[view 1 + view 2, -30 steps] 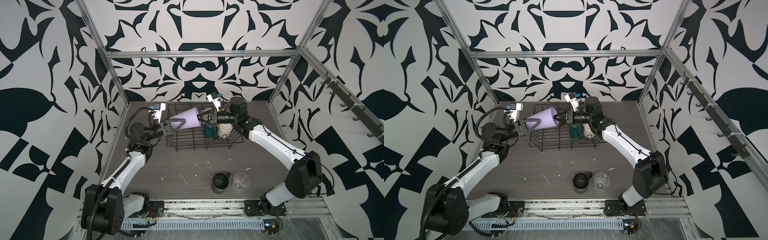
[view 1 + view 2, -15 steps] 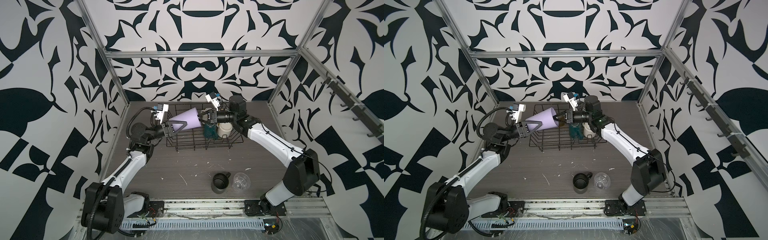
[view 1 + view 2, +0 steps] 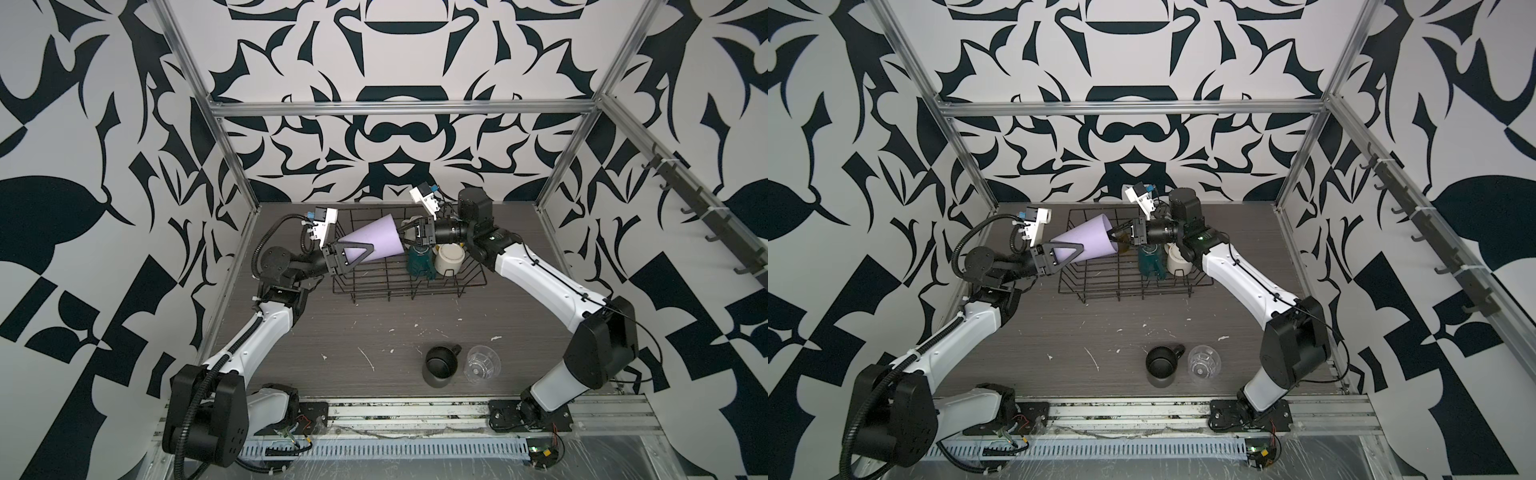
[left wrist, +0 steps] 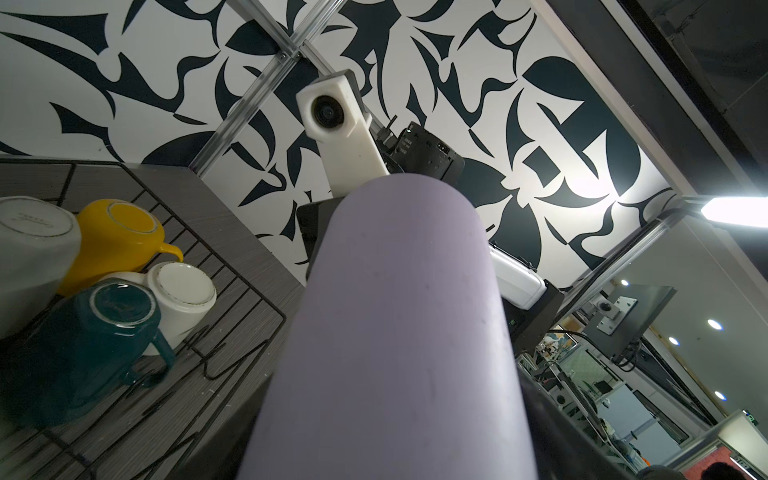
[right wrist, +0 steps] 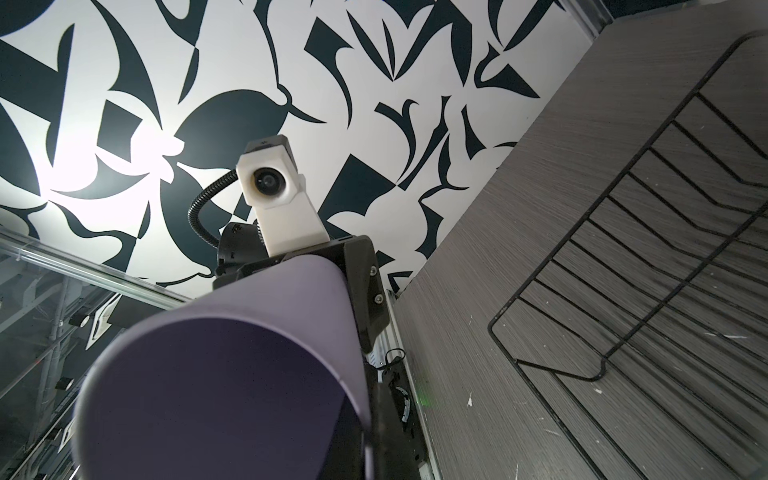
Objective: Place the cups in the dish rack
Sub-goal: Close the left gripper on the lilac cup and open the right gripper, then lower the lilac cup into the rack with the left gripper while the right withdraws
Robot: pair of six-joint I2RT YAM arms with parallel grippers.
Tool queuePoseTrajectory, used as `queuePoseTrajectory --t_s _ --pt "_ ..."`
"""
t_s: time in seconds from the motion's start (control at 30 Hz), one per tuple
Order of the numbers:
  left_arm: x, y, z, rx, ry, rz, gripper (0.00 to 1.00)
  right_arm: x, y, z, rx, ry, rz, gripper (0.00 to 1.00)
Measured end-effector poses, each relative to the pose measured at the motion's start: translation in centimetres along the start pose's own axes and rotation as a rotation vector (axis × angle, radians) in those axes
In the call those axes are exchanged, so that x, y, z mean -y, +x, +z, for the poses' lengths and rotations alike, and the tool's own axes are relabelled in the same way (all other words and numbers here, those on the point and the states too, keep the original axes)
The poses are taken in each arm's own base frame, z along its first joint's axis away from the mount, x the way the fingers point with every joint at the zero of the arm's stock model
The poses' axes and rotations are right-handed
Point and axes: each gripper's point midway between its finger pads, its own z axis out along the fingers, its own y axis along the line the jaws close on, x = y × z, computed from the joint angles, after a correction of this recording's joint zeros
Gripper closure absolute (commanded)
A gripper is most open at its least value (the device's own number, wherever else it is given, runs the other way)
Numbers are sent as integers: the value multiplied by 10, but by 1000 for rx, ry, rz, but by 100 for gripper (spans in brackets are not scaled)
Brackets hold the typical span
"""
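Four mugs sit upside down at the 3 o'clock end of the black wire dish rack (image 3: 386, 277): yellow mug (image 4: 116, 237), teal faceted mug (image 4: 83, 332), cream mug (image 4: 183, 299), white mug (image 4: 33, 249). The lilac tapered tumbler (image 3: 376, 243) is held sideways in the air over the rack's 9 o'clock end. The right gripper (image 3: 405, 237) is pinched on its rim. The left gripper (image 3: 361, 253) straddles its narrow base; I cannot tell if it is clamped. The black mug (image 3: 440, 365) and clear glass (image 3: 482, 365) are not yet loaded, on the grey table (image 3: 353, 332) at 5 o'clock of the rack. No readable writing.

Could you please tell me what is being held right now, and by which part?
The lilac tumbler: right tool pinches its wide rim; left tool brackets its narrow base, grip unclear.
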Motion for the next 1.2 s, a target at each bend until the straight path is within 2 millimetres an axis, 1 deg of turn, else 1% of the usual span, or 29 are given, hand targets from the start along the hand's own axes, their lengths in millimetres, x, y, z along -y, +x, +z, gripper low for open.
queuePoseTrajectory --t_s 0.03,0.17,0.27,0.3,0.5,0.63,0.7,0.8,0.93,1.03,1.1,1.2 --pt "0 0 0 0 0 -1 84 0 0 0 -1 4 -1 95" --pt "0 -1 0 6 -4 -2 89 1 -1 -1 1 14 -1 91" --pt "1 0 0 10 -15 -4 100 3 -1 -1 5 27 2 84" --pt "1 0 0 12 -21 -4 100 4 -1 -1 8 33 1 83" --pt "5 -2 -3 33 -76 16 100 11 -2 -2 23 67 6 64" --pt "10 -8 -5 55 -129 45 100 14 -9 -12 60 101 5 53" --pt "12 -14 -7 67 -170 58 100 17 -14 -23 99 137 -5 47" --pt "12 -26 -9 86 -264 75 100 28 -20 -48 177 233 -13 42" --pt "2 -45 -17 98 -456 101 100 41 -24 -83 273 379 -39 35" --pt "-10 -56 -26 92 -601 118 100 46 -19 -106 322 489 -74 30" --pt "-23 -60 -32 71 -692 114 100 45 -15 -117 345 553 -108 27" --pt "-50 -62 -40 23 -820 87 100 40 -7 -132 369 626 -161 22"
